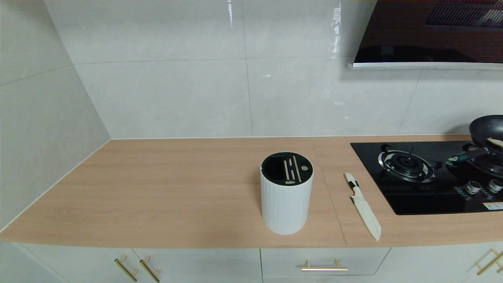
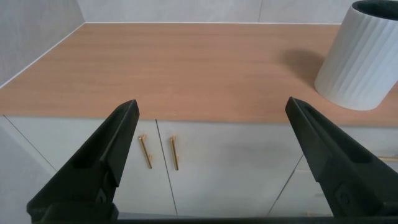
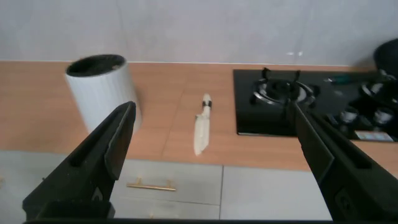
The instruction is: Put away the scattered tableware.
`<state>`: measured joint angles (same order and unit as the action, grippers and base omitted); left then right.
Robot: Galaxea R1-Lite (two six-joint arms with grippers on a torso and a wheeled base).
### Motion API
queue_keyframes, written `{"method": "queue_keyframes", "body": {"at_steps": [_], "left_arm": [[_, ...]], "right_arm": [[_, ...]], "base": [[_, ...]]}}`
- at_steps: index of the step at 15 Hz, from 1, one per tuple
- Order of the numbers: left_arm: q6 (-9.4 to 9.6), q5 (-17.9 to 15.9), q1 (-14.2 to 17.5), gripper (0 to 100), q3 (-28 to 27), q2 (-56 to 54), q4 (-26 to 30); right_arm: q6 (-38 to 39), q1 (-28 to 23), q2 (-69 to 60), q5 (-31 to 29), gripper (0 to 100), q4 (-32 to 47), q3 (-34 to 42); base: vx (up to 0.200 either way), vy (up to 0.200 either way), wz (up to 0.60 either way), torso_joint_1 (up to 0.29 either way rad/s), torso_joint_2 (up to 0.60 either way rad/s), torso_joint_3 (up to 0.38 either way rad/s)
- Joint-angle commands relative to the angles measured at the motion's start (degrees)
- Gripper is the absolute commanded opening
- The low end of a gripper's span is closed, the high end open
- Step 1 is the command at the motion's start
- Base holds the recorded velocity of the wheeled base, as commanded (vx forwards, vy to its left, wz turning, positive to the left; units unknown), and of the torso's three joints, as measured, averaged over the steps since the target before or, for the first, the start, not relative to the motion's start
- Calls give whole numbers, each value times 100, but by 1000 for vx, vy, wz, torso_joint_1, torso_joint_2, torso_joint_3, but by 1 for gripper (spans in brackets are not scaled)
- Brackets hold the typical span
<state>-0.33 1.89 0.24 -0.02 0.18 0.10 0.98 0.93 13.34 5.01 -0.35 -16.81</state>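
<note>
Your left gripper (image 2: 211, 104) and right gripper (image 3: 212, 109) sit closest to their wrist cams. Both have their black fingers spread wide with nothing between them, and both hang out in front of the cabinet fronts, short of the counter edge.

So the knife (image 1: 363, 206) is what you care about. It's in the lower right of the head view, lying flat on the wooden countertop (image 1: 177, 188). It has a pale speckled blade and a pale handle with a black band. The handle end points toward the back wall, and the tip points at the front edge and sits near it. The right wrist cam has the knife (image 3: 201, 121) framed between its fingers, well out ahead of them.

Just left of it, not touching, is the white ribbed holder (image 1: 286, 200). It stands upright near the middle of the frame, and its black top has a big opening plus a few narrow slots. You can also spot the holder (image 2: 367, 56) in the left wrist view and again (image 3: 102, 90) in the right one.

On the knife's other side is the black gas stove (image 1: 424, 181), sunk into the counter on the right. A dark pan (image 1: 487, 129) sits on the far burner at the right edge, handle pointing left. Something pale rests in it, can't tell what.

A range hood (image 1: 428, 31) fills the upper right corner. Brass drawer handle (image 1: 324, 268) sits along the bottom, below the holder.
</note>
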Motion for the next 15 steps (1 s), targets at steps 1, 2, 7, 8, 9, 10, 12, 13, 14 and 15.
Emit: {"method": "queue_keyframes", "body": {"at_steps": [1, 2, 7, 8, 9, 10, 12, 13, 14, 15], "left_arm": [[-2, 4, 2, 100, 2, -1, -1], [-2, 4, 2, 100, 2, -1, -1], [-2, 4, 2, 100, 2, -1, -1], [-2, 4, 2, 100, 2, -1, -1], [-2, 4, 2, 100, 2, -1, -1], [-2, 4, 2, 100, 2, -1, -1], [-2, 4, 2, 100, 2, -1, -1], [-2, 4, 2, 100, 2, -1, -1], [-2, 4, 2, 100, 2, -1, -1], [-2, 4, 2, 100, 2, -1, -1]], "right_arm": [[-10, 39, 2832, 158, 100, 0, -1395], [-10, 110, 3474, 158, 100, 0, -1668], [-10, 575, 6638, 61, 100, -1002, -2450], [-27, 619, 7130, -79, 100, -1318, -2520], [-89, 672, 7526, -237, 100, -1599, -2582], [-133, 707, 8044, -378, 100, -2030, -2661], [-141, 734, 8651, -404, 100, -2513, -2713], [-150, 734, 8897, -404, 100, -2628, -2784], [-150, 734, 9160, -413, 100, -2672, -2889], [-159, 734, 9442, -413, 100, -2672, -3065]], "base": [[0, 0, 0, 0, 0, 0], [0, 0, 0, 0, 0, 0], [0, 0, 0, 0, 0, 0], [0, 0, 0, 0, 0, 0], [0, 0, 0, 0, 0, 0], [0, 0, 0, 0, 0, 0], [0, 0, 0, 0, 0, 0], [0, 0, 0, 0, 0, 0], [0, 0, 0, 0, 0, 0], [0, 0, 0, 0, 0, 0]]}}
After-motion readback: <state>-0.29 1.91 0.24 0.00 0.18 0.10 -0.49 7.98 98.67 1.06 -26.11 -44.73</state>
